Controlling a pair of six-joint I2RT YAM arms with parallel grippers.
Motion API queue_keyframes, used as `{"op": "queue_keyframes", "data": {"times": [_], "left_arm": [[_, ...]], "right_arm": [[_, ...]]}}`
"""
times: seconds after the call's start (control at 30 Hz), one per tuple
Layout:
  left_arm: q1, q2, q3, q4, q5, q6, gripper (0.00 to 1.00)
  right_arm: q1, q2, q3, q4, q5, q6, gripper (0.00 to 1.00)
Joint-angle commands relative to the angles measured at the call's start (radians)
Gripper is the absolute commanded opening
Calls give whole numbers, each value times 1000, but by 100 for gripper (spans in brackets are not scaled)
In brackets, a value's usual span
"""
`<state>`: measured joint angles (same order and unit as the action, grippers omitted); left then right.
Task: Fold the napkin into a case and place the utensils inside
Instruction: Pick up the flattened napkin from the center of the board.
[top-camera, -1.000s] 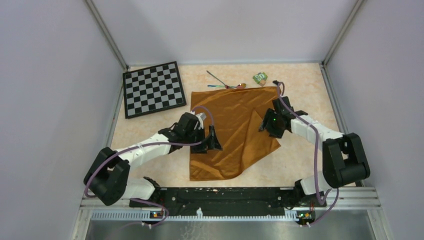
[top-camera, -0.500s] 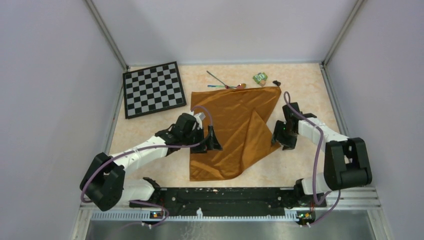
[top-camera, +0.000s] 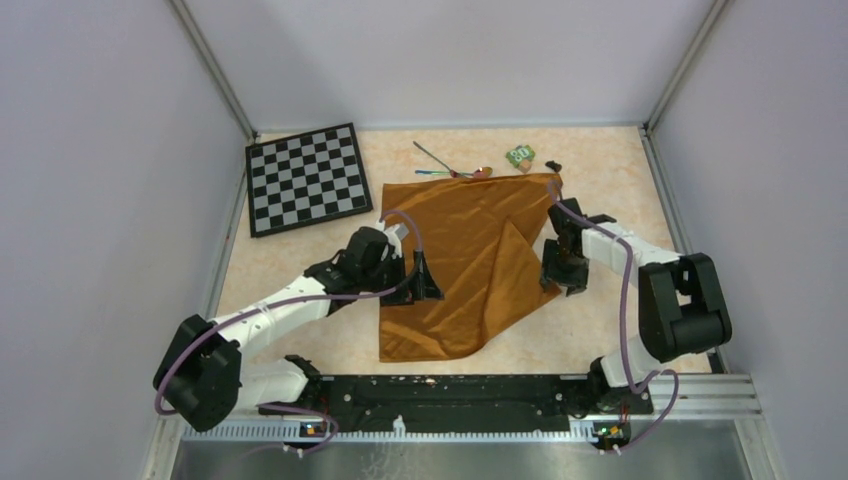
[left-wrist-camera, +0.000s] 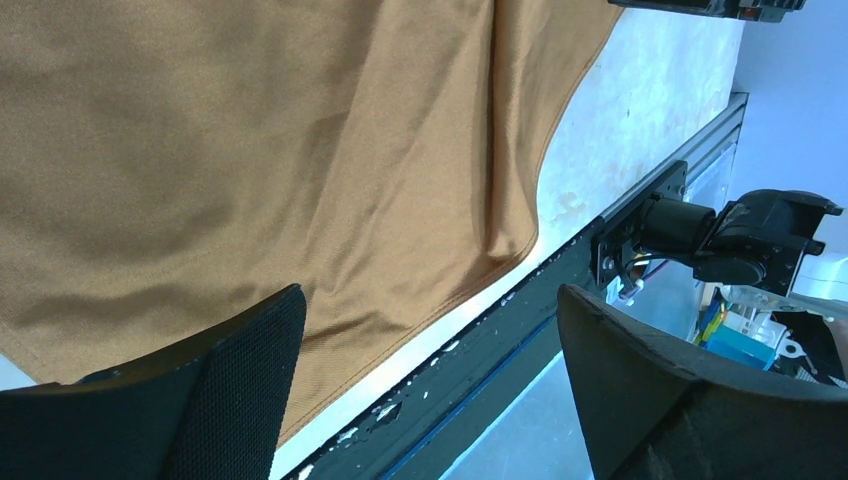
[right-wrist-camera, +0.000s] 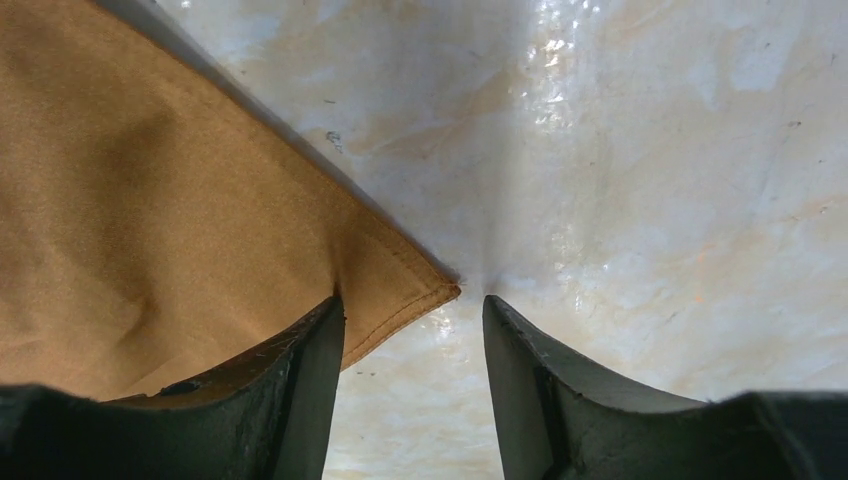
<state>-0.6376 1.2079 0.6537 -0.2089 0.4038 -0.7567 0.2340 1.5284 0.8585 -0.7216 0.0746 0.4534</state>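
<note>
Napkin (top-camera: 470, 260): lies just right of chessboard (top-camera: 307, 178), right flap folded over. Utensils (top-camera: 450, 165): rest right of chessboard, by cloth's far edge. Left gripper (top-camera: 425, 280): hovers over cloth, jaws wide. Right gripper (right-wrist-camera: 415, 320): straddles a cloth corner, jaws partly apart, not clamped.

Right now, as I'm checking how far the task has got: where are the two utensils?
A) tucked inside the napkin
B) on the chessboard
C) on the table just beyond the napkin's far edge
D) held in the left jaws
C: the utensils lie on the table past the far edge of the napkin, not inside it.
</note>
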Motion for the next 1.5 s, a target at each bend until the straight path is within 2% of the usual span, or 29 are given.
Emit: {"op": "queue_keyframes", "data": {"times": [0.0,0.27,0.83,0.97,1.2,1.37,1.47], "left_arm": [[4,-35,-13,30,8,4,99],[4,-50,-23,29,12,2,99],[5,-90,-10,-13,11,8,99],[5,-113,-11,-28,4,7,99],[5,-126,-14,-64,-8,-20,99],[5,-118,-20,-109,-20,-86,99],[4,-100,-27,-171,-59,-177,95]], "right_arm": [[53,5,69,-41,83,-9,52],[93,14,113,-69,102,12,52],[92,121,9,64,62,69,51],[92,120,-41,103,69,84,39],[92,58,-46,104,69,89,0],[92,-46,-29,95,25,131,0],[91,-112,-52,106,15,241,0]]}}
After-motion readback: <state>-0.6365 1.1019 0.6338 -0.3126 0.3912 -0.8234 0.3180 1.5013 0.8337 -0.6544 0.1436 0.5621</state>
